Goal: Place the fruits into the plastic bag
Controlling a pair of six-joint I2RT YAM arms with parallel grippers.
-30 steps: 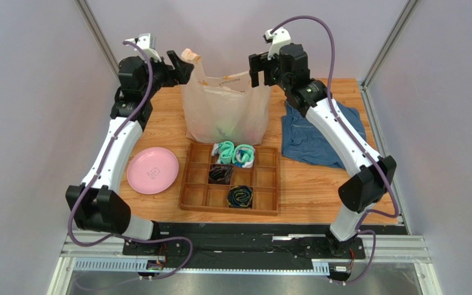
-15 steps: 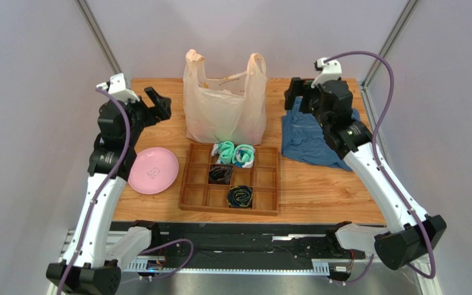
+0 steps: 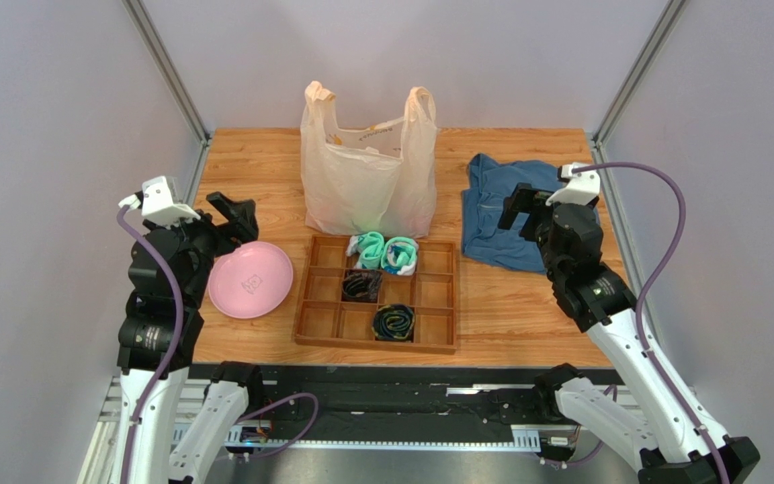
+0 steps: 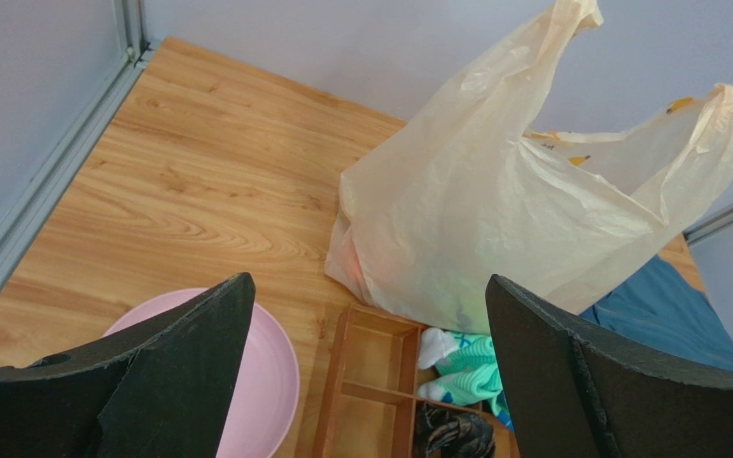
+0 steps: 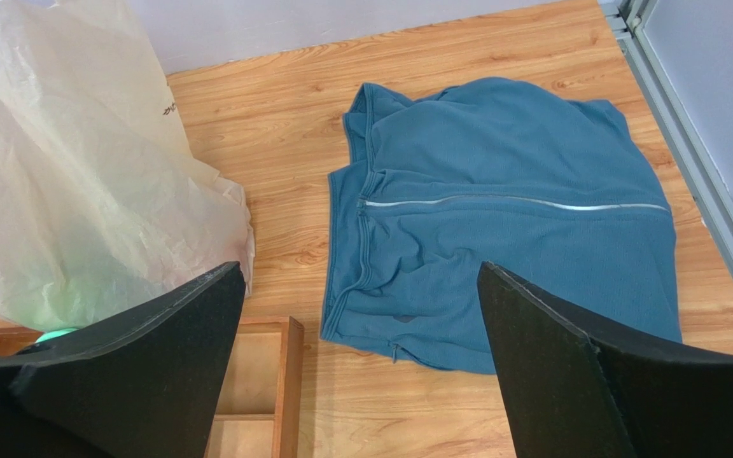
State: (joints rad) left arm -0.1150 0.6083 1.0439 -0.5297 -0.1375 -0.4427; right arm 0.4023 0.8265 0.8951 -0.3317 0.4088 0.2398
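The cream-white plastic bag stands upright at the back middle of the table with both handles up and free. It also shows in the left wrist view and the right wrist view. The fruits are inside it and show only as faint green and reddish tints through the plastic. My left gripper is open and empty over the pink plate, left of the bag. My right gripper is open and empty over the blue garment, right of the bag.
A pink plate lies at the left. A wooden compartment tray sits in front of the bag, holding teal socks and dark socks. A blue garment lies at the right.
Both arms have drawn back from the bag's handles toward the near side and come lower. The bag stands on its own, handles let go.
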